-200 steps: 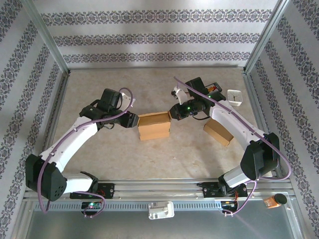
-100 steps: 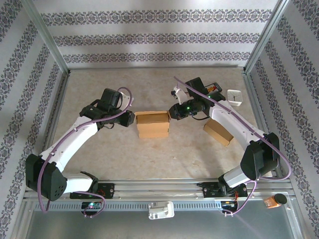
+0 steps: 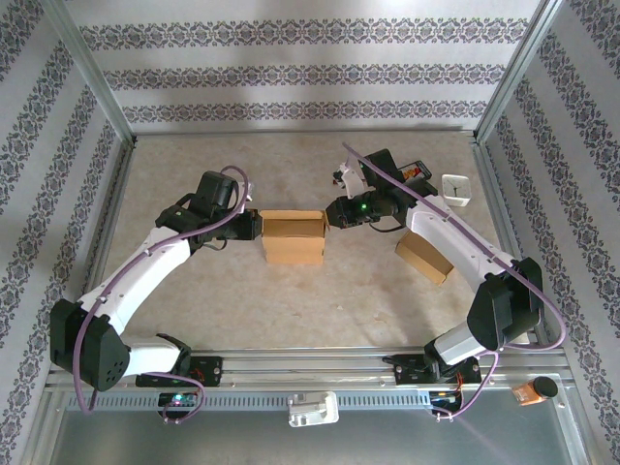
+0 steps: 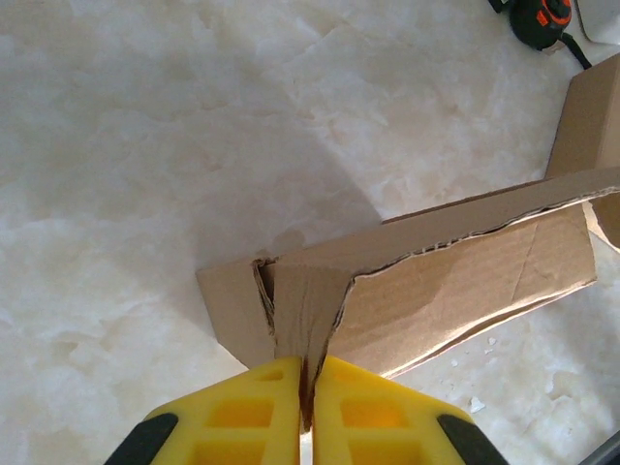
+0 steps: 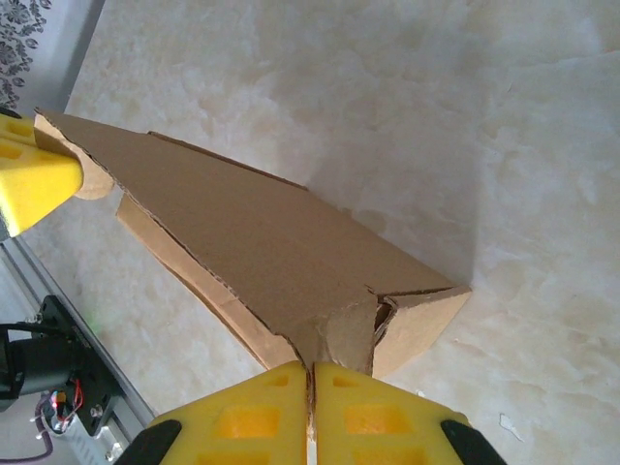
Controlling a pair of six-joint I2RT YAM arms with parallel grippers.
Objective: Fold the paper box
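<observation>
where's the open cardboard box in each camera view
top external: cardboard box at centre of the marbled table.
left wrist: cardboard box lower centre to right edge, flap in the shut left claw.
right wrist: cardboard box centre-left, flap in the shut right claw.
shared landmark: the marbled table.

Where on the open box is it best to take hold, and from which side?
Grip a short end flap, coming in sideways from that end. The box is wide, but this flap is a thin sheet that is easy to pinch. The left gripper and right gripper are each shut on one, at opposite ends.
</observation>
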